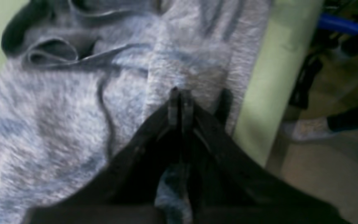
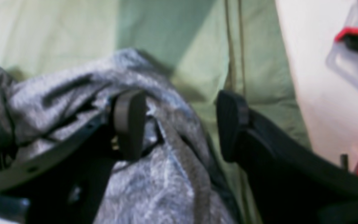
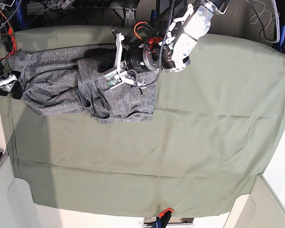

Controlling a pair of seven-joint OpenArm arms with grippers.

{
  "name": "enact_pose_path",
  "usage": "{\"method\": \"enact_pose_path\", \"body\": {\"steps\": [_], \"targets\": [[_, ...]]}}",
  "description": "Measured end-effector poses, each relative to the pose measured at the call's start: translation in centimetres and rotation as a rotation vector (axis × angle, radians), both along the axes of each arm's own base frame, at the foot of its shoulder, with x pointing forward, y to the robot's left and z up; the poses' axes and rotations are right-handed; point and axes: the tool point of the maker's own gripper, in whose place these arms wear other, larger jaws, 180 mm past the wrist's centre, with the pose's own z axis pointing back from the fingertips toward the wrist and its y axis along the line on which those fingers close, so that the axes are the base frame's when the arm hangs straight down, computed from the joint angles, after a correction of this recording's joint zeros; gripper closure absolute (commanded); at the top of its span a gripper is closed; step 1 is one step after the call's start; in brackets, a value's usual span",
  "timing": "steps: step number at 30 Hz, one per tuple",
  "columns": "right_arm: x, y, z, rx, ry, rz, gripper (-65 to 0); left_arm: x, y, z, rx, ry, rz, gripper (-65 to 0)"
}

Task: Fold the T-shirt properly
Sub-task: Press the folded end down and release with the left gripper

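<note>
Heather-grey T-shirt (image 3: 80, 90) bunched in the 10 o'clock sector of the olive-green table cloth (image 3: 194, 128) in the base view, long axis running 9 to 3 o'clock, parallel to the cloth's far edge. One end reaching the cloth's 9 o'clock border, the other ending near the cloth's middle line. Dark folds and loops of fabric gathered toward the 6 o'clock edge of the heap. No print, label or legible writing visible on the knit.

Left gripper (image 1: 180, 93) raised above the shirt (image 1: 73, 109), fingers (image 1: 174, 105) brought fully together, tips over the grey knit; whether a fold is pinched between them cannot be told. Cloth edge (image 1: 278, 77) lying at 3 o'clock of the tips.

Right gripper (image 2: 180, 124) at the shirt's 9 o'clock end, spread wide, nothing clamped. One ribbed pad (image 2: 129, 124) hovering above a raised ridge of grey fabric (image 2: 154, 174), the other pad (image 2: 230, 124) over bare green cloth (image 2: 197, 46), apart from the shirt.
</note>
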Motion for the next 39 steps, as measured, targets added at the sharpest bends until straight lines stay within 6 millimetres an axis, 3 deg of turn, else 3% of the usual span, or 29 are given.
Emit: {"method": "enact_pose_path", "body": {"steps": [4, 8, 13, 18, 20, 22, 27, 33, 39], "targets": [[0.0, 0.3, -0.1, -0.005, 0.002, 0.019, -36.2, -0.4, -0.8, 1.9, -0.021, -0.048, -0.029, 0.0], [-0.1, 0.5, -1.0, -0.053, 0.031, 0.045, -36.2, -0.4, -0.8, 1.8, -0.016, -0.043, -0.027, 0.0], [-0.5, 0.6, -3.5, -0.053, 0.067, 0.046, -36.2, -0.2, -0.2, 1.7, 0.012, -0.036, 0.003, 0.0], [-0.8, 1.7, -5.7, -0.047, 0.108, 0.08, -36.0, 0.1, -0.1, 4.5, -0.024, -0.109, -0.002, 0.0], [-0.7, 2.2, -6.0, -0.045, 0.11, 0.094, -35.7, 0.2, 0.7, 4.6, 0.004, -0.126, -0.004, 0.0], [-0.6, 2.6, -6.1, -0.044, 0.11, 0.108, -31.0, 0.2, 1.0, 4.6, 0.013, -0.132, -0.005, 0.0], [-0.4, 3.5, -5.6, -0.011, 0.096, 0.119, -11.5, 0.4, 1.6, 4.4, 0.026, -0.132, 0.003, 0.0], [-0.2, 3.9, -5.0, -0.02, 0.091, 0.136, 0.0, 2.9, 4.7, 4.9, 0.011, -0.124, 0.116, 0.0], [0.1, 4.2, -3.8, -0.06, 0.07, 0.161, 0.0, 4.6, 7.9, 5.9, -0.037, -0.1, 0.202, 0.0]]}}
